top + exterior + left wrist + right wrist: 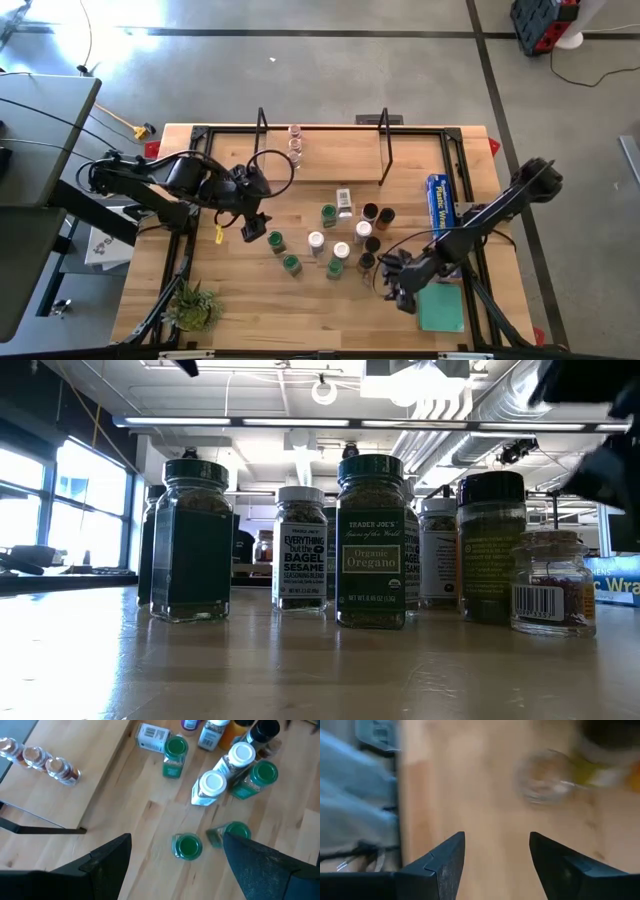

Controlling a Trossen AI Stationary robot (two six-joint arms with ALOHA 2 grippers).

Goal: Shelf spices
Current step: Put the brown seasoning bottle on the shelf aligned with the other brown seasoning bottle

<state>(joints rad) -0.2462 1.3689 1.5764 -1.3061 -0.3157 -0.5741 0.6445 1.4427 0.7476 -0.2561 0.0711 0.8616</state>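
Observation:
Several spice jars with green, white and black tops stand in a cluster (340, 240) mid-table, and one lies on its side (344, 200). Three clear-topped jars (295, 143) stand on the shelf's wooden board (335, 160) between black wire uprights. My left gripper (255, 228) hovers open above a green-topped jar (187, 845) at the cluster's left end, a finger on either side of it in the wrist view. My right gripper (397, 288) is open low over the table, right of the cluster. A clear-topped jar (542, 782) stands ahead of its fingers.
A blue foil-wrap box (440, 200) lies right of the jars. A flat teal square (441, 306) lies just right of my right gripper. A small green plant (193, 305) sits at the near left corner. Bare wood stretches along the near edge.

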